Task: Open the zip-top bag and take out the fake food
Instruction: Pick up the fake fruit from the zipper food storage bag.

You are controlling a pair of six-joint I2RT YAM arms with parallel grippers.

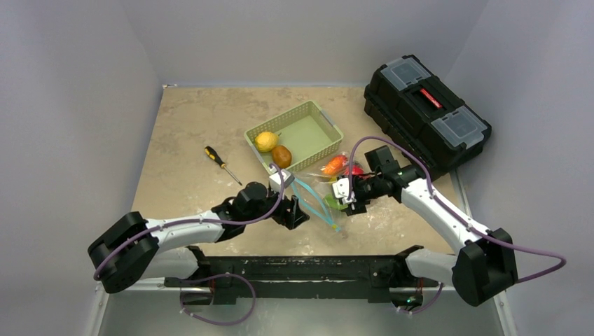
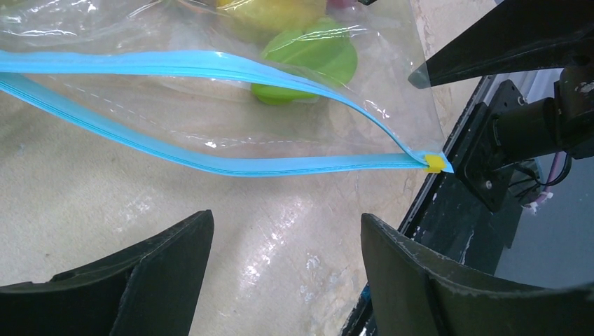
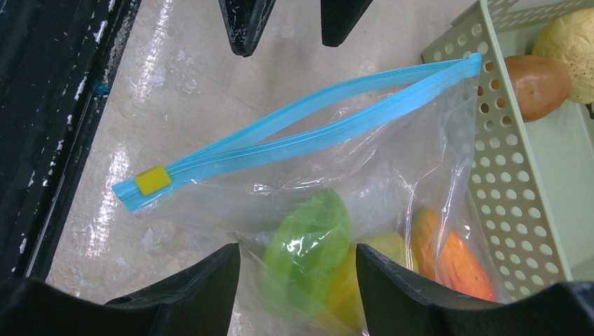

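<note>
Left pincer (image 2: 286,217) apart, empty, facing the mouth of the clear crinkly zip-top bag (image 3: 392,161) lying on the beige counter (image 2: 84,210). Right pincer (image 3: 298,248) apart, straddling its body. Risk: the limp mouth (only partly spread) collapses and traps the glossy plastic fake food (image 2: 308,52). Pale-green perforated basket (image 3: 490,161) crowds it at 12 o'clock; black plastic toolbox (image 1: 427,112) at 2.

you'll find no text, number or brand that can be read in any of the three views. the red handle (image 1: 429,98) on the black toolbox (image 1: 426,115) may carry lettering, but it is too small to tell.
</note>
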